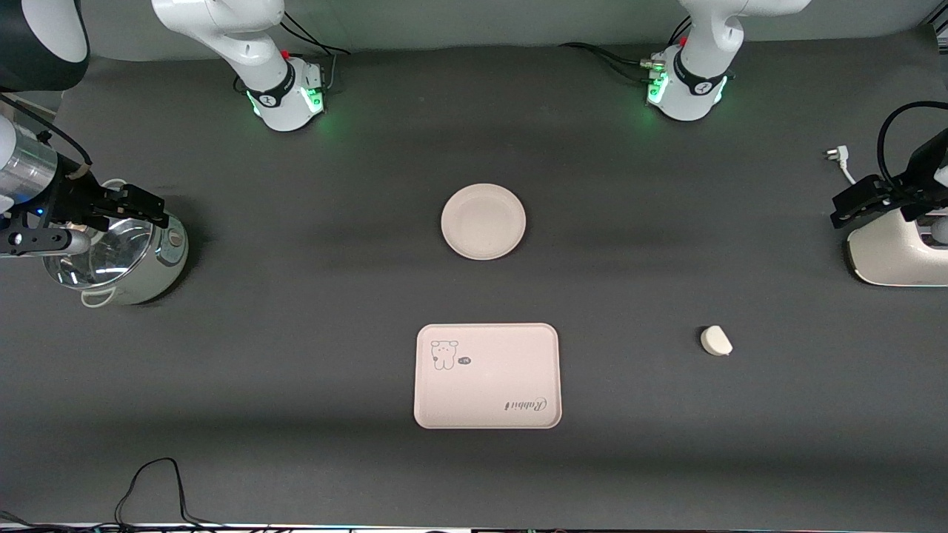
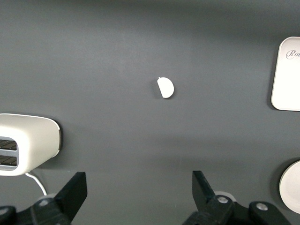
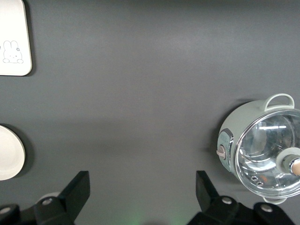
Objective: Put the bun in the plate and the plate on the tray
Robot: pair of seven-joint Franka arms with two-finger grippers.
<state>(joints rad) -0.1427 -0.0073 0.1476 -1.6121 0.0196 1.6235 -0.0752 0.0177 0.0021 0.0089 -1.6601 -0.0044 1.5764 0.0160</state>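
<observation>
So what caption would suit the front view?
Bun, plate and tray lie apart; both open grippers wait at the table's ends.

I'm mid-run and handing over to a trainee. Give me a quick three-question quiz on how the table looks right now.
1. True or false: the small off-white bun already lies in the round cream-beige plate.
2. Which lies nearest the front camera? A) plate B) pale pinkish-cream rectangular tray C) white toaster
3. Fill in: the left gripper and right gripper are both ____, holding nothing.

Key
1. False: the bun lies bare on the table, toward the left arm's end.
2. B
3. open: the left is above the toaster, the right above the off-white pot with the glass lid.
</observation>
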